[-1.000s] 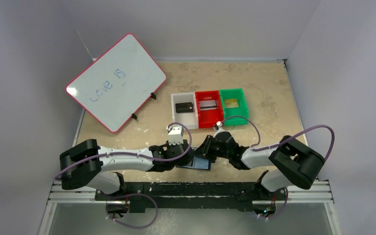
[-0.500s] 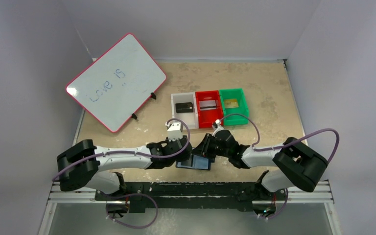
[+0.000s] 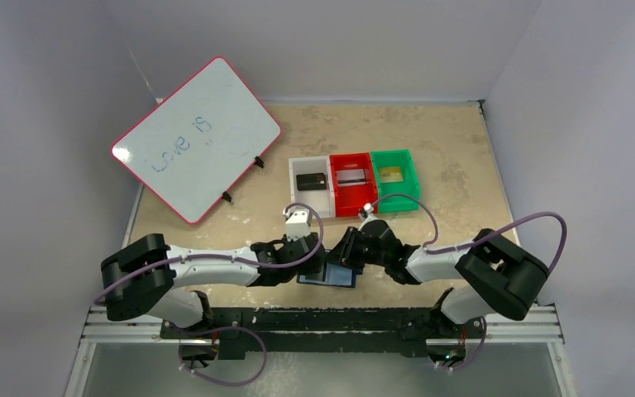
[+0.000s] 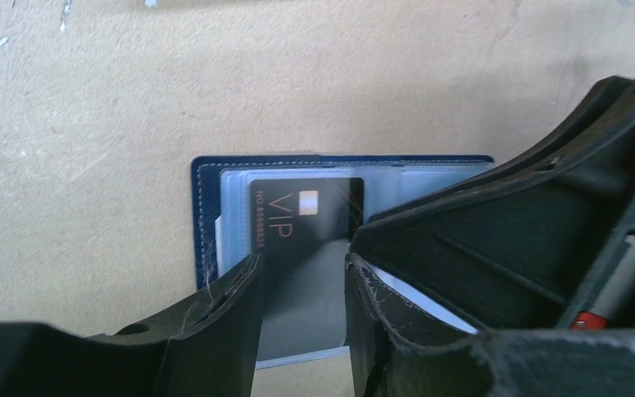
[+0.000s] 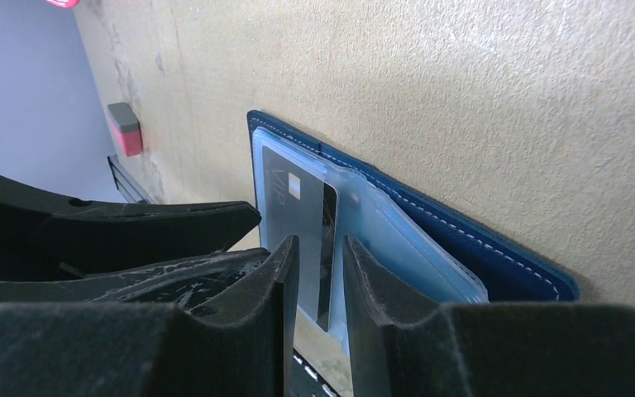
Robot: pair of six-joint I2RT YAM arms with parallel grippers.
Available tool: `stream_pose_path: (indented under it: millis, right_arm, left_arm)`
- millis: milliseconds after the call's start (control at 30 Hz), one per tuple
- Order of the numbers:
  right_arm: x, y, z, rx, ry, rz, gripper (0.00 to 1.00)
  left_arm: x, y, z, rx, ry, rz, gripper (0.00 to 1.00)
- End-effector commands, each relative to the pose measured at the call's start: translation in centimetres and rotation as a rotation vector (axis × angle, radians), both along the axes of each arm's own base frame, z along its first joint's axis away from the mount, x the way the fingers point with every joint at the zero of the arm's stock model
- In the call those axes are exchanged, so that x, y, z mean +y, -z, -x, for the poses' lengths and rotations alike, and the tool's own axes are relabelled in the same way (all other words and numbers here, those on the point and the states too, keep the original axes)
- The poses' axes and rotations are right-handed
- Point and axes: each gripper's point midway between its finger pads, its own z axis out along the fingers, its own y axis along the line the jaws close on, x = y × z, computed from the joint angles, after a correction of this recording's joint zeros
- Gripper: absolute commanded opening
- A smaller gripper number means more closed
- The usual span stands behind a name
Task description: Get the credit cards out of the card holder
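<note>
Card holder (image 3: 328, 275) lies open flat on the desk (image 3: 430, 149) right btwn both arms, near the front edge. Black VIP card (image 4: 306, 217) sits almost fully in its clear pocket. Left pincer (image 4: 302, 285) straddles the card's lower end, jaws partly apart; can't tell if it's actually pinching. Right pincer (image 5: 318, 273) looks set around the pocket edge, grip also unclear. Step in hand: pulling this card. Next prob needs a firm pinch and a straight slide out w/ the holder pinned down.

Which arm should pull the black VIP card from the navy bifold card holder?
Right, probably: the right gripper brackets an edge of the black VIP card; the left gripper only straddles its flat face.
</note>
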Motion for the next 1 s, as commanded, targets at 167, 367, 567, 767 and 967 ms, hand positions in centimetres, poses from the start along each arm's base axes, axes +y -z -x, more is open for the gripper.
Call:
stream_pose_path:
  millis: [167, 367, 567, 767, 967]
  right_arm:
    - [0.8, -0.3, -0.4, -0.01, -0.009, -0.039, 0.26]
    - [1.3, -0.8, -0.4, -0.019, -0.018, -0.071, 0.23]
    - [1.7, -1.7, -0.4, -0.029, -0.02, -0.116, 0.15]
    - [1.6, -1.6, -0.2, -0.02, -0.02, -0.133, 0.04]
    - [0.2, -0.7, 0.4, 0.01, 0.022, -0.102, 0.0]
  left_arm:
    - [0.8, 1.8, 0.7, 0.037, -0.016, 0.009, 0.38]
    - [1.2, 3.1, 1.3, 0.066, -0.039, 0.04, 0.36]
    - [1.6, 3.4, 1.6, 0.077, -0.043, 0.035, 0.34]
    - [2.1, 3.3, 1.5, 0.07, -0.053, 0.021, 0.33]
    - [2.6, 3.8, 1.5, 0.073, -0.061, -0.007, 0.33]
